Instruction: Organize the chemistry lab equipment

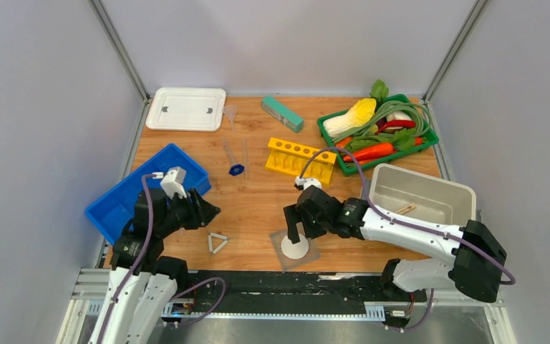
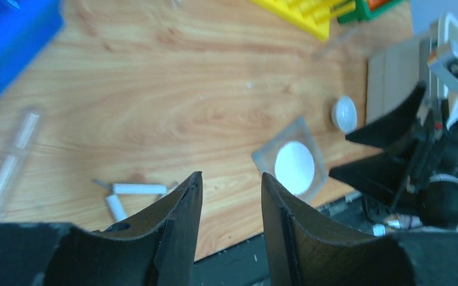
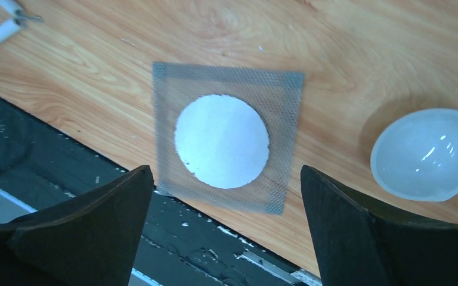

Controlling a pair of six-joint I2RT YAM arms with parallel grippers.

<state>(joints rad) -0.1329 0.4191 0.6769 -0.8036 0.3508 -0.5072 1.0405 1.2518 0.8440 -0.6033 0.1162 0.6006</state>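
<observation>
- Glass tubes, two: lay flat on the table, side by side left of the rack, long axes running near-to-far.
- Blue cap, one: sat at the tubes' near ends.
- Funnel, one: stood beyond the tubes, beside the white tray.
- Yellow holed rack, one: long axis ran left-to-right, slightly skewed.
- Pipe-clay triangle, one: lay flat near the front edge.
- Grey mesh square, one, with a white disc at its centre: lay flat at the front edge.
- White bowl, one: sat just beside the mesh.
- Wooden tongs, one: lay inside the beige bin.
- Left end effector: fingers partly apart, nothing between them, above bare wood near the triangle.
- Right end effector: spread wide and empty, over the mesh square.
</observation>
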